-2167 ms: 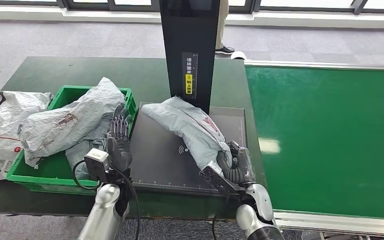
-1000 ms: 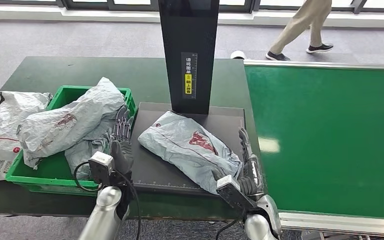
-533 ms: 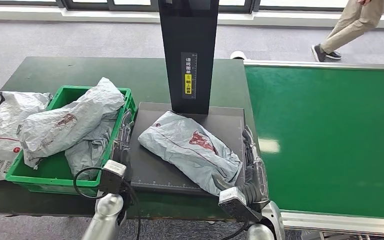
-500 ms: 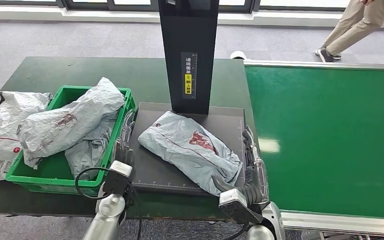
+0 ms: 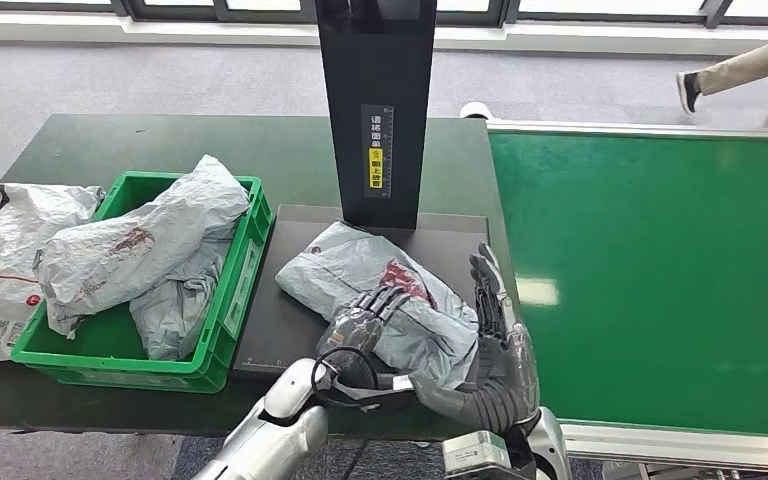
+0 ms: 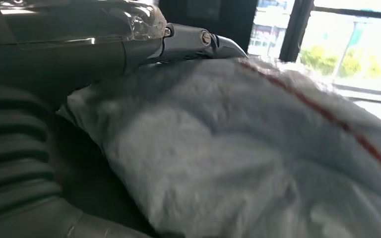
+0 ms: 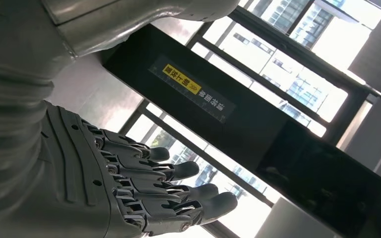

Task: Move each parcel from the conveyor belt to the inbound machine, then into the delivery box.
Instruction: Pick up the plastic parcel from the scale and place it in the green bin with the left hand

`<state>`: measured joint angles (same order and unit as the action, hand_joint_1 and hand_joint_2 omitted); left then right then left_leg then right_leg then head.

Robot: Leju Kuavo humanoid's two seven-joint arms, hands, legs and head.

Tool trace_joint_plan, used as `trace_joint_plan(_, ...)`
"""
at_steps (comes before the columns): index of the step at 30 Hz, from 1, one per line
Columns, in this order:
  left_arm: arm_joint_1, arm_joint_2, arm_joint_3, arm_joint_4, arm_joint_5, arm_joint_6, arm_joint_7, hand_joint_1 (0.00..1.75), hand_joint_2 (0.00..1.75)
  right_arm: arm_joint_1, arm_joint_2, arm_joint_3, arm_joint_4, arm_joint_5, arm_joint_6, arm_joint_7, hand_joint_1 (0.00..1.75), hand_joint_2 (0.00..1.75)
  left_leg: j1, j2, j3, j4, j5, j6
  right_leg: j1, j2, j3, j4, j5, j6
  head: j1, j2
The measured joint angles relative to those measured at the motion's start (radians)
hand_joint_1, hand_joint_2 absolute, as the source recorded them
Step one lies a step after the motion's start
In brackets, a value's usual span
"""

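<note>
Where carpet begins, green table (image 5: 160, 140).

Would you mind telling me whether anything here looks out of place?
Yes: the green delivery box is overfilled, its top parcel mounded above the rim, and another parcel lies outside it on the table.

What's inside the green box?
The green box holds crumpled grey parcels, one big one lying across the top and another tucked below it. They cover most of the bottom, so anything hidden underneath can't be seen.
</note>
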<state>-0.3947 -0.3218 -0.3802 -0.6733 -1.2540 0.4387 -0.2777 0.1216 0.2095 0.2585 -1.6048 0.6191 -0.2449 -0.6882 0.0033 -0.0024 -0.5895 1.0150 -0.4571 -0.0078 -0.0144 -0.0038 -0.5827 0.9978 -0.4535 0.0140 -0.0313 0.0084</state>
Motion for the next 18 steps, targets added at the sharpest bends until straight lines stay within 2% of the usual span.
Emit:
trace_joint_plan(10, -0.058, -0.024, -0.026, 0.113, 0.01, -0.01, -0.015, 0.0, 1.75, 0.003, -0.004, 0.002, -0.008, 0.0, 0.002, -0.003, 0.0, 1.75, 0.0, 0.0, 0.001, 0.0, 0.0, 0.0, 0.0, -0.001, 0.002, 0.0, -0.001, 0.0, 0.0, 0.0)
trace_joint_plan(14, -0.066, -0.035, -0.026, 0.132, 0.026, -0.012, -0.03, 1.75, 1.75, 0.003, -0.004, 0.004, -0.008, 0.001, 0.003, -0.003, 0.0, 1.75, 0.0, 0.0, 0.002, 0.0, 0.0, 0.0, 0.0, -0.001, 0.003, 0.0, 0.0, 0.0, 0.0, 0.0)
trace_joint_plan(18, -0.069, -0.045, -0.026, 0.15, 0.043, 0.009, -0.046, 1.75, 1.75, 0.007, -0.004, 0.013, -0.016, 0.018, 0.002, 0.006, 0.0, 1.75, 0.0, 0.0, 0.002, 0.0, 0.0, 0.001, 0.0, -0.001, 0.003, 0.0, 0.0, 0.001, 0.0, 0.0)
